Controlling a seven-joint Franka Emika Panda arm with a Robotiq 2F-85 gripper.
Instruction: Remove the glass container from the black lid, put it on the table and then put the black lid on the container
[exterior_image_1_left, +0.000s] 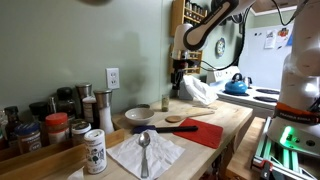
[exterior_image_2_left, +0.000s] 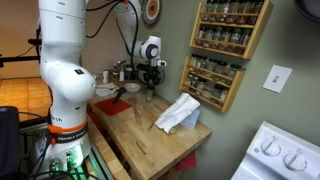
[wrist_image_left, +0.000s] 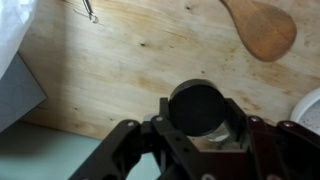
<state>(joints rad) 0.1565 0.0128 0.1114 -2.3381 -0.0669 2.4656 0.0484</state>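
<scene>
Your gripper (wrist_image_left: 202, 118) clamps the black lid (wrist_image_left: 200, 103), low centre in the wrist view.
An exterior view shows the glass container (exterior_image_1_left: 166, 103) standing on the table (exterior_image_1_left: 238, 118), mid-frame, below the gripper.

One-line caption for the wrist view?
Gripper flanking the black lid over the wooden countertop, wooden spoon beyond.

Tool (exterior_image_1_left: 178, 80) above table (exterior_image_1_left: 235, 118) far end; spoon (exterior_image_1_left: 145, 150) lies on white napkin (exterior_image_1_left: 168, 156).
</scene>
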